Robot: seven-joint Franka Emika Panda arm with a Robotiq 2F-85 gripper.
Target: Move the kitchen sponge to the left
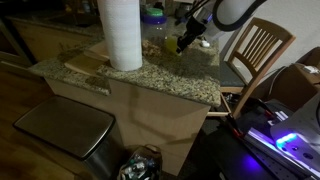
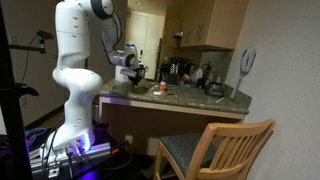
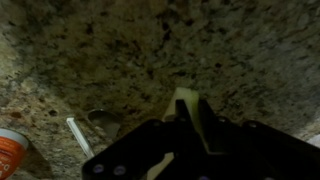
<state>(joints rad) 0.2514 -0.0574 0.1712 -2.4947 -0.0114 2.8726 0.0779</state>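
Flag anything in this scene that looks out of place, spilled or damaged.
Nothing spilled or broken shows. The kitchen sponge sits on edge, clamped in the pincer over the granite counter, rather than lying flat. In the wrist view a thin white stick lies loose near an orange-and-white cup.

The tabletop (image 3: 120,50) is speckled granite, smooth and faintly glossy. The paper towel roll (image 1: 120,35) is matt white paper. At its 3 o'clock, the chair (image 1: 262,50) is smooth pale wood. The kitchen sponge (image 3: 190,105) looks like matt foam between matt black fingers (image 3: 160,137).
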